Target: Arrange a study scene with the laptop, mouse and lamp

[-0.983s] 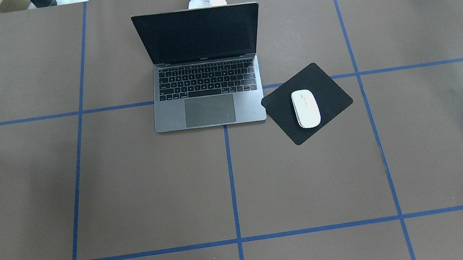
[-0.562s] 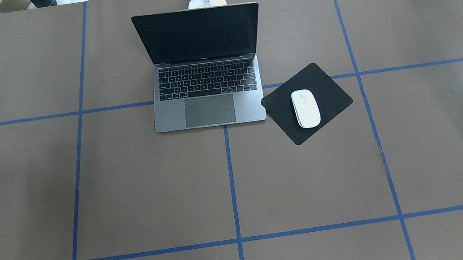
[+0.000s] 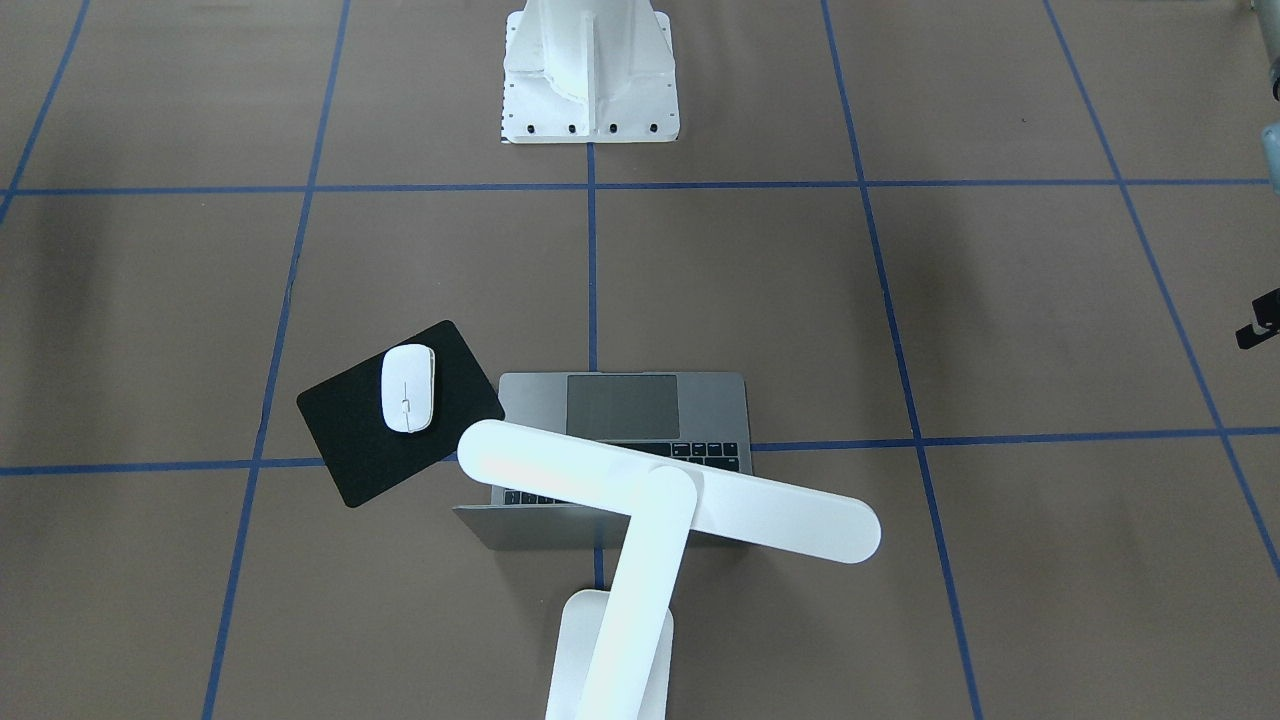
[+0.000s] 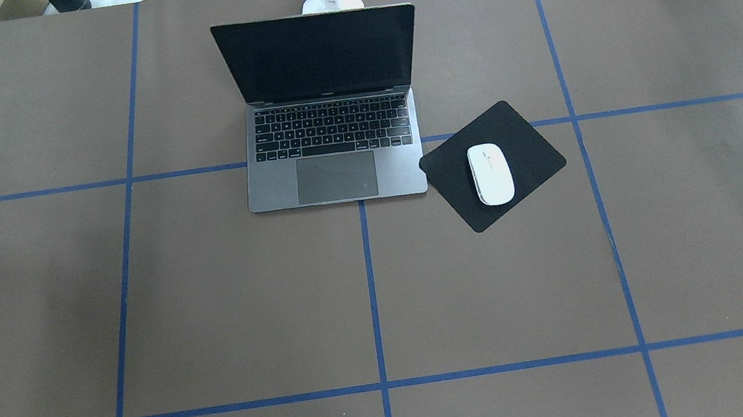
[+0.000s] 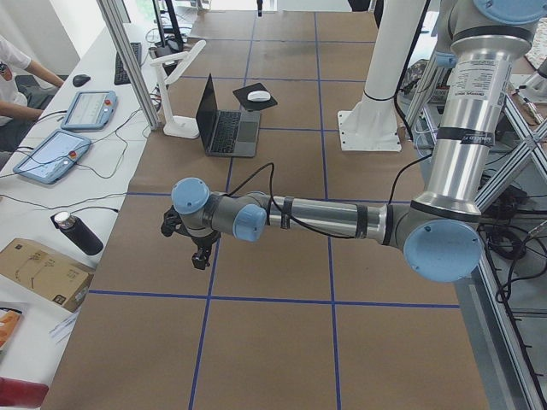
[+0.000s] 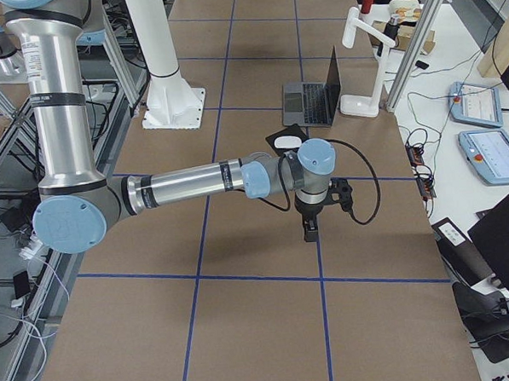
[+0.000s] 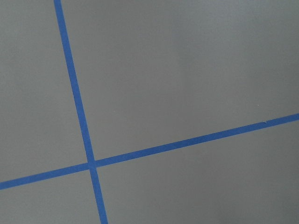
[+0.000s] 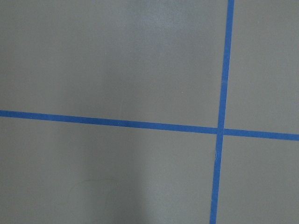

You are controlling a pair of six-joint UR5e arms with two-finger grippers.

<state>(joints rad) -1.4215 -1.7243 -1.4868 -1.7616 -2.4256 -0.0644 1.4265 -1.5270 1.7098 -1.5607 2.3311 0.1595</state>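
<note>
I find the laptop [image 4: 335, 170] open at upper centre of the overhead frame, the lamp [image 3: 660, 500] head over its keys for light and the mouse [image 4: 491, 173] on the mat [image 4: 524, 143] at its right, but I cannot tell whether the left pincer [image 5: 198, 254] or the right pincer [image 6: 309, 230] is apart or together.

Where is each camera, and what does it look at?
Front: across the table, facing the pedestal; lamp nearest.
Overhead: behind the robot, down on laptop, mouse; no arms.
Left side: table's end; left arm near.
Right side: opposite end; right arm near.
Left wrist: down at table, blue tape.
Right wrist: same.
Four room views share the laptop.

Nothing is legible, not even the laptop [image 4: 270, 188] key legends.
</note>
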